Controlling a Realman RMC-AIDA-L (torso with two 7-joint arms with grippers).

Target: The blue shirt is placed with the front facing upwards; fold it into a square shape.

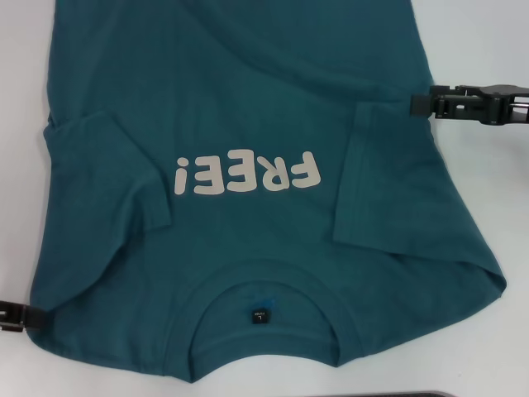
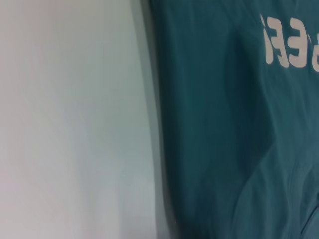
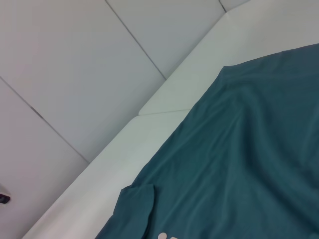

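The right arm reaches in level from the robot's right, its black right gripper pointing inward in the upper part of the head view. Its tip sits at the right edge of the shirt, just beyond the folded-in right sleeve; whether it touches the cloth cannot be told, and nor can the set of its fingers.

Only a black sliver of the left gripper shows, low at the left border of the head view, with its tip just beside the shirt's near-left corner. Its fingers are too cut off to judge, and contact with the cloth is unclear.

The shirt lies front up on the white table, spread between the two grippers. Its collar is toward the robot, so the "FREE!" print reads upside down. Both sleeves are folded in over the chest; the left sleeve lies inward of the left gripper and farther from the robot. A small black label sits inside the collar. The left wrist view shows the shirt's edge against bare table.
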